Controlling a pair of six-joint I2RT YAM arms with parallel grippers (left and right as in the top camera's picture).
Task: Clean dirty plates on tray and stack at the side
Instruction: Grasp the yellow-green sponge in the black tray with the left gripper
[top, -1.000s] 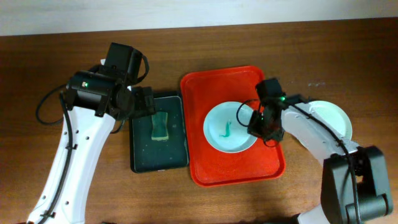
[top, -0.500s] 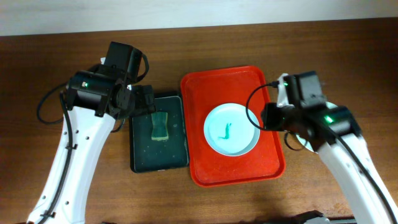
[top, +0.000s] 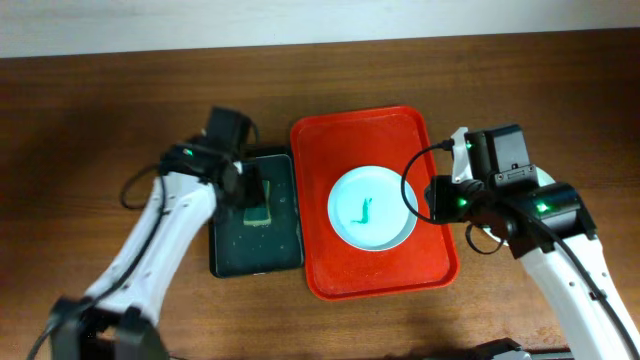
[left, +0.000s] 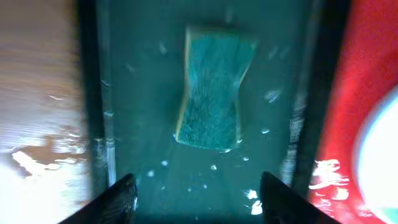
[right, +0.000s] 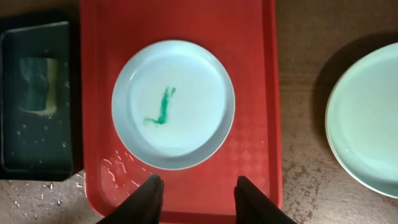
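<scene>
On the red tray (top: 320, 260), centre of the overhead view: one plate (top: 372, 208) with a green smear. At the right edge of the right wrist view, on the bench (right: 298, 62): a second plate (right: 367, 124), unsmeared. Left fingers (left: 124, 196) apart over the black tray (left: 143, 93), clear of the sponge (left: 211, 87). Right fingers (right: 149, 196) apart, empty, over the red tray's right-hand rim.

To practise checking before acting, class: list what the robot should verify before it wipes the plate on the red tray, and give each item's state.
1. Sponge lying free in black tray: ok.
2. Left claw open, lined up with sponge: ok.
3. Sponge gripped: not ok.
4. Plate flat on red tray, smear showing: ok.
5. Right claw open, holding nothing: ok.
</scene>
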